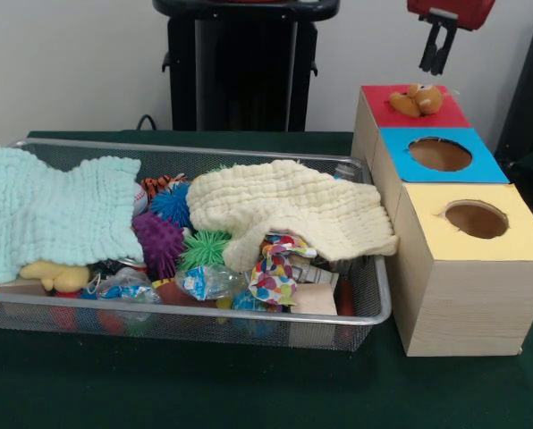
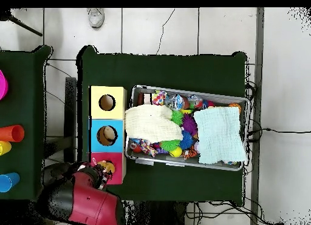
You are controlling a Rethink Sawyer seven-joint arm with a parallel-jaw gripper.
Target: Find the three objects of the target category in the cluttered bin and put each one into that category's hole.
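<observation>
Gripper hangs above the red-topped box, fingers pointing down, close together with nothing between them, reads as closed and empty. Directly below it, clear of the fingertips, an orange-and-yellow plush toy lies on the red box's top; can't see that box's hole in the front view because the toy covers that spot. Overhead view agrees: the red arm sits over the red box end of the row with the plush toy on the box top, just beside the arm's tip. Three boxes stand in a row touching each other: red, then blue-topped box, then yellow-topped box, the blue and yellow each with a round hole. From overhead, something brownish shows inside the blue box's hole; can't tell what it is. The yellow box's hole looks empty. Wire mesh bin sits just beside the boxes on the green table. In the bin: pale yellow cloth draped over the end near the boxes, light blue cloth over the far end, spilling over the rim. Between them a blue spiky ball, purple spiky ball, green spiky ball, plus wrappers and small toys half buried under the cloths.
</observation>
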